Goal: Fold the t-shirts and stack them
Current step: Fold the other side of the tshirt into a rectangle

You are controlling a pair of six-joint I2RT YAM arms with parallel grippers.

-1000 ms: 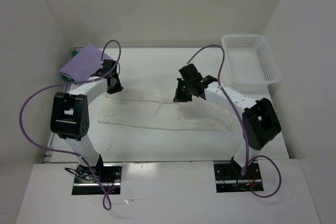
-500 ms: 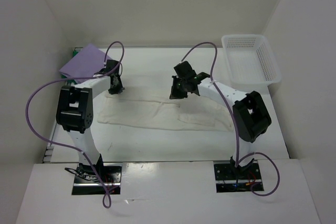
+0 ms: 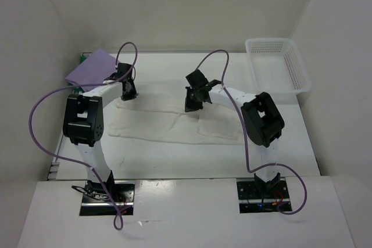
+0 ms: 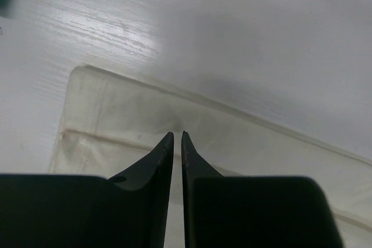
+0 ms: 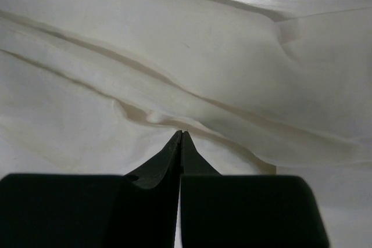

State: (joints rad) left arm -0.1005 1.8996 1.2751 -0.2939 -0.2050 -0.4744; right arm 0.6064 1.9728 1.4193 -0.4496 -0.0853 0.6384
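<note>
While the cream t-shirt lies spread in a long flat band across the table, both hands sit at its far edge. The cloth is soft and thin. It is smooth under the left hand and rucked into long diagonal creases under the right hand.

Left wrist view: the left hand has its jaws nearly together, with only a thin slit between the tapered black fingers. The tips are over the shirt just inside its hemmed corner, and bare white woodgrain table lies beyond. I can't tell whether any cloth is pinched.

Right wrist view: the right hand is clenched tight with no gap. A ridge of the shirt bunches right at the tips and the folds run under them, but it is closed empty above the cream cloth.

The lavender t-shirt is folded into a flat rectangle, near the left hand, beyond it and to its left. The green t-shirt shows only as a sliver under it. The basket is white plastic lattice with a rectangular shape, and it stands well apart to the right of the right hand.
</note>
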